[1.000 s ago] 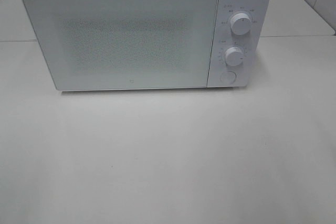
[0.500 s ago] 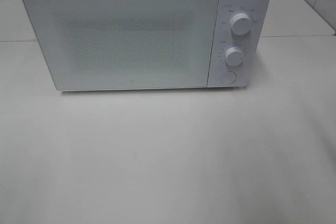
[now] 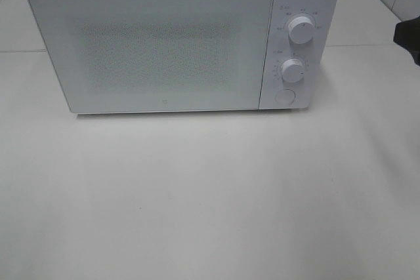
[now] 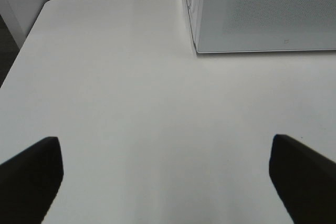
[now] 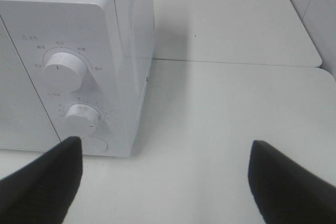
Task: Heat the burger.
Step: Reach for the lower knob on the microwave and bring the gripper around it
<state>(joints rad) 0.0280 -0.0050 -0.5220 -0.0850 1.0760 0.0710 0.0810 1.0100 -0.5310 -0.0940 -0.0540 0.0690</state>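
The white microwave (image 3: 164, 44) stands at 12 o'clock on the table (image 3: 210, 195) with its door (image 3: 157, 47) shut. The dotted window hides the inside, and the burger shows in no view. An upper knob (image 3: 300, 31) and a lower knob (image 3: 292, 70) sit at the door's 3 o'clock. The left gripper (image 4: 164, 142) and right gripper (image 5: 165, 142) are spread wide, holding nothing, cut off to dark fingertips.

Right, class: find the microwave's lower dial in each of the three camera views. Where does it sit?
Exterior high: the lower dial sits right of the door, under the upper dial.
Left wrist: not in it.
Right wrist: between the upper dial and the round button.
Shared landmark: the white microwave.
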